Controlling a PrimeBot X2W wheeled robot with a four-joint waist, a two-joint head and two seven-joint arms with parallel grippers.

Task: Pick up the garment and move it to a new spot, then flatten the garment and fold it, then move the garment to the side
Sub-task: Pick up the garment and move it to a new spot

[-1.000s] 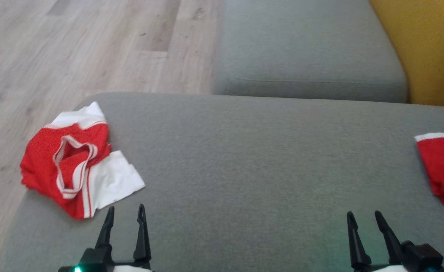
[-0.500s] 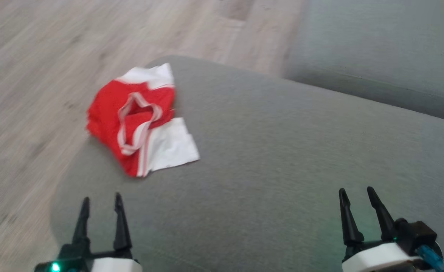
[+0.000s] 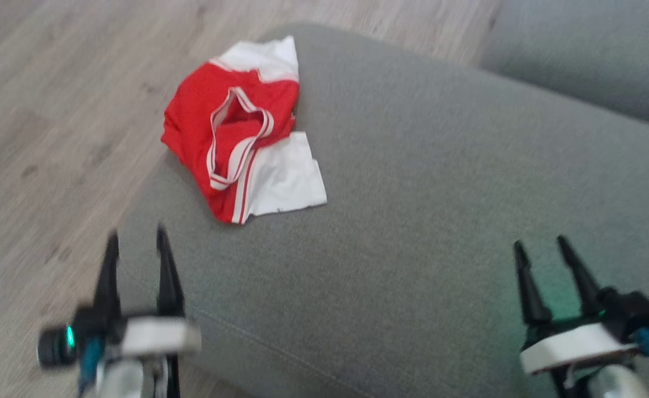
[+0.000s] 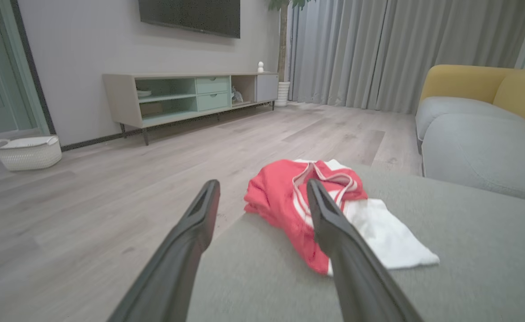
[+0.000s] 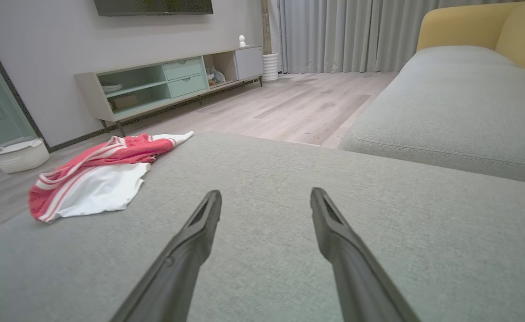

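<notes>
Garment (image 3: 236,138) red-white, crumpled on cushion (image 3: 413,193) corner; left hand (image 3: 137,232), right hand (image 3: 539,241) spread, empty.

No text, label, brand, number or sign can be read; the garment (image 3: 192,121) carries plain white stripes, no lettering.

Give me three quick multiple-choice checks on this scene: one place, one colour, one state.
1. Where is the garment?
A. on the floor
B. at the grey cushion's corner
C. in a basket
2. Its colours?
A. red and white
B. blue and grey
C. yellow
3. The left tool is:
A. shut on the garment
B. shut, empty
C. open, empty

1 B, it lies at the cushion's corner; 2 A, red body, white panels; 3 C, fingers apart, short of the garment.
</notes>
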